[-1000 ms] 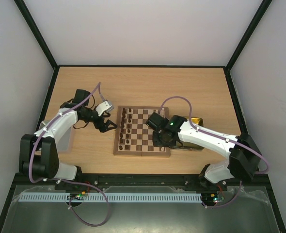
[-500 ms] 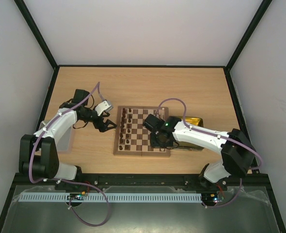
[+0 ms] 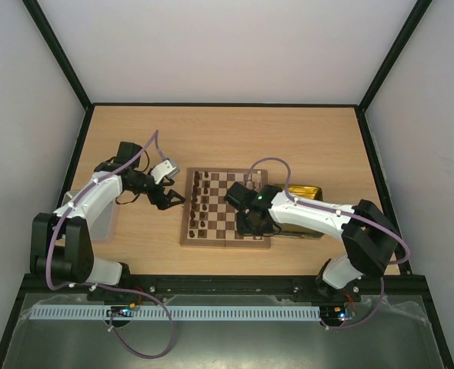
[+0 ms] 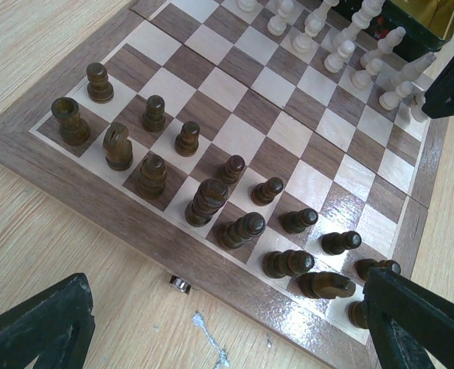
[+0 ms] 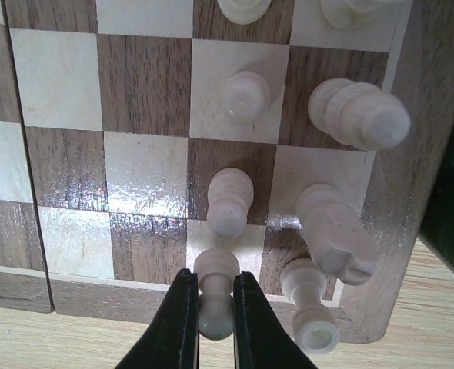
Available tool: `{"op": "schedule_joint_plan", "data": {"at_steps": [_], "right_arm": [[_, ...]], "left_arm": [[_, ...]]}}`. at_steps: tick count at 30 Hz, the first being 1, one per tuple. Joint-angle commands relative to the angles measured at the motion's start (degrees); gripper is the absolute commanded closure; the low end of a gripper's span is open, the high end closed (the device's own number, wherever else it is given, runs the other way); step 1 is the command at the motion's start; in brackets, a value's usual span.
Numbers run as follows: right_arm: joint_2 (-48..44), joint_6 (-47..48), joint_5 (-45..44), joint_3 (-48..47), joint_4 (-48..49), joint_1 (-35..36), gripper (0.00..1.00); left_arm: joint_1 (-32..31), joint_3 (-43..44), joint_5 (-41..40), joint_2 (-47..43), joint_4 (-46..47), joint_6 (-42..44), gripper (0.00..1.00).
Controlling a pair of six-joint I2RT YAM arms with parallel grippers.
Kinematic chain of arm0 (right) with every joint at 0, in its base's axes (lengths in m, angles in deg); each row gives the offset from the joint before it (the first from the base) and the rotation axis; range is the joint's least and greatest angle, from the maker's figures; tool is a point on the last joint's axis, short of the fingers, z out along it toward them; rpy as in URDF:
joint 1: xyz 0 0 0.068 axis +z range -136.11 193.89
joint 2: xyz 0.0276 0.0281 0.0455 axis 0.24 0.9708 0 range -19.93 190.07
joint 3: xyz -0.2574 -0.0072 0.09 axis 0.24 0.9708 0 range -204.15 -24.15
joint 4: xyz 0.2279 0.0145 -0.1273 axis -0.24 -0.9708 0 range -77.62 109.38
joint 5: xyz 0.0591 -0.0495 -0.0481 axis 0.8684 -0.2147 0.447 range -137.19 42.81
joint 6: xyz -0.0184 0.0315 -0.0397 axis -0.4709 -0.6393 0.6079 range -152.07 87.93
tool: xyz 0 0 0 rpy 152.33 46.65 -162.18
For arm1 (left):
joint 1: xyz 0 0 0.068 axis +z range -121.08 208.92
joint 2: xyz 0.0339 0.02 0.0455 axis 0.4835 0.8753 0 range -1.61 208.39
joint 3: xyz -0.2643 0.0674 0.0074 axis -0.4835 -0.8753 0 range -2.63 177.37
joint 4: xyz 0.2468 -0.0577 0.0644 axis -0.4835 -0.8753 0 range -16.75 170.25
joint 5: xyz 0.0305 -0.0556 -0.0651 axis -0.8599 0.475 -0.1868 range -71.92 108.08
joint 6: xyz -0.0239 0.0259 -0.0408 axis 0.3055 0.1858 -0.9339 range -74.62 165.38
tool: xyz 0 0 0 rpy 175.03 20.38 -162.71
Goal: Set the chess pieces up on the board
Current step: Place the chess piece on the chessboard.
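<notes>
Top camera first: the board [image 3: 225,209] sits on the wooden surface [image 3: 135,138], closer to the near edge than the far one. Dark pieces [image 3: 198,206] are lined up in two columns along its left side. The left tool [image 3: 178,198] is parked just off the board's left rim. The right tool [image 3: 252,223] is over the board's near right corner, and that arm covers most of that side. A yellow tray [image 3: 308,191] peeks out just past the right rim, partly under the arm.

Left wrist cam: this tool is released, with its black fingers [image 4: 38,330] spread wide and nothing between them except bare wood and the board's rim. The dark pieces stand in two rows on the nearest squares, and the pale pieces [image 4: 342,46] are bunched along the far side. There's a little metal clasp [image 4: 181,284] on the board's near edge.

Right wrist cam: the tool is clenched on a pale pawn [image 5: 215,296], with one finger on each side of it. The pawn is upright on a light square in the board's edge row. A second pale piece [image 5: 310,307] stands just beside it near the corner, and a few more are on the squares beyond.
</notes>
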Motion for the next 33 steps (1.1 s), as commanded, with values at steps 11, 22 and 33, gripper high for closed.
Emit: {"op": "schedule_joint_plan", "data": {"at_steps": [11,22,33], "right_arm": [[2.9,0.4,-0.9,0.2,0.1,0.4,0.93],[3.1,1.1,-1.2,-1.0,-0.6,0.4,0.88],[2.6,1.5,-0.9,-1.7,-1.0,0.4,0.85]], "left_arm": [[0.7,-0.7,2.1,-0.7,-0.8,1.4,0.05],[0.8,-0.6,2.4,-0.5,-1.1,1.7,0.05],[0.8,-0.5,2.5,-0.7,-1.3,1.8,0.05]]}}
